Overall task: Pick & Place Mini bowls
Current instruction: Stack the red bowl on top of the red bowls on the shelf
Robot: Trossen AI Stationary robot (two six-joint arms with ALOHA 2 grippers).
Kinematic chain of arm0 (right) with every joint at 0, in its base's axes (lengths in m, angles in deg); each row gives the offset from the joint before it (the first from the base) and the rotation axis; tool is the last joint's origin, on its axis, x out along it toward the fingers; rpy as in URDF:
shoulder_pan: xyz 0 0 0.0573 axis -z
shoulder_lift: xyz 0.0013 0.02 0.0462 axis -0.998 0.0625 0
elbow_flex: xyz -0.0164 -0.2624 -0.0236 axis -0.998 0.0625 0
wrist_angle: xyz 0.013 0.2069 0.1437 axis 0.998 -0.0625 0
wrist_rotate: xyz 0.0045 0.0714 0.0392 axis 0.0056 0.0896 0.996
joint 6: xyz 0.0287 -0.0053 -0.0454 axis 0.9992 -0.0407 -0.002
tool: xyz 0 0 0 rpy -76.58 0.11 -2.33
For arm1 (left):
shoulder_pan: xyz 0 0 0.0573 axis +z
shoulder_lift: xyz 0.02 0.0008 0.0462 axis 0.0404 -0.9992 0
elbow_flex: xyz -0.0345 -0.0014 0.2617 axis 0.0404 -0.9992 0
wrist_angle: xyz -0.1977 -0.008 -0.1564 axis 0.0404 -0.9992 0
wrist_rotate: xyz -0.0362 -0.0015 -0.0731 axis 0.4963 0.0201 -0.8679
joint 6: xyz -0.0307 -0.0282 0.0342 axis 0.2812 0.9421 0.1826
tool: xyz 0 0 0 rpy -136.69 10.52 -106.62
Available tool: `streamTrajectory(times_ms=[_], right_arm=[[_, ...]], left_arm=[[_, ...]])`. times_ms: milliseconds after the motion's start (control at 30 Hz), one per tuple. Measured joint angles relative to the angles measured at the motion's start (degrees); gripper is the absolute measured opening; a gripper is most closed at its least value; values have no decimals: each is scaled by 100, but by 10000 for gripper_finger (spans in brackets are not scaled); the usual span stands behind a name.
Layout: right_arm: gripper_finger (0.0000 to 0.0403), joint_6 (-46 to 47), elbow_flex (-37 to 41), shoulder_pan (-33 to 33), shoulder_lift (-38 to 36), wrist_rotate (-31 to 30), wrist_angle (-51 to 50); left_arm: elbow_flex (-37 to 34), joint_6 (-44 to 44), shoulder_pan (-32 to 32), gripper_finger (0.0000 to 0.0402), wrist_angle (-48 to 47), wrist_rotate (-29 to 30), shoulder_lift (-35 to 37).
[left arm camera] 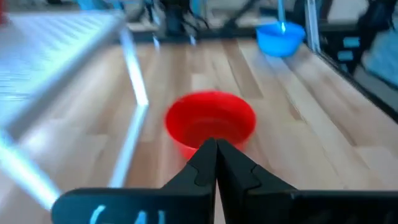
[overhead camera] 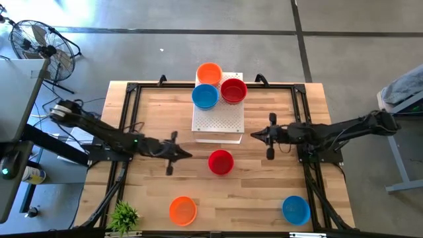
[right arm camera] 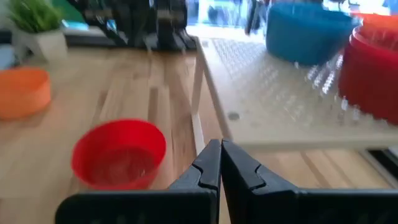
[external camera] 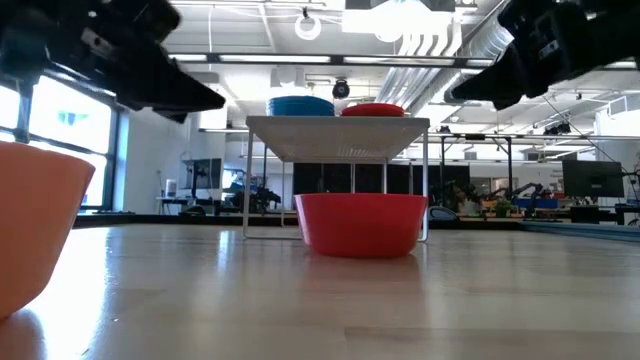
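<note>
Now: left pincer (overhead camera: 187, 155) shut, empty, beside red bowl (overhead camera: 221, 162).

Desk (overhead camera: 264, 192): pale wood planks, black frame. Raised board (overhead camera: 218, 119): white, perforated with a dot grid. On the board were an orange bowl (overhead camera: 209, 72), a blue bowl (overhead camera: 205, 96) and a red bowl (overhead camera: 233, 90). On the desk were a red bowl (overhead camera: 221, 162), an orange bowl (overhead camera: 182, 210) and a blue bowl (overhead camera: 296, 209). Small plant (overhead camera: 123, 216): green
</note>
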Motion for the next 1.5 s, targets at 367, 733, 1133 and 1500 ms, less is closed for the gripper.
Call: streamTrajectory(times_ms=[367,733,1133,1500], right_arm=[[36,1214,-2213,-1045,2224,-820,-2288],[121,-259,-4327,-1226,5059,550,-3835],[83,-1479,-5160,-1359,6350,519,-4592],[5,-1182,-5366,-1401,6128,942,-4828]], left_arm=[[-1655,36,620,0,1439,158,1363],[-1728,211,1086,0,1442,-508,1401],[-1728,230,1087,0,1422,-451,1398],[-1728,272,1087,0,1392,-355,1398]])
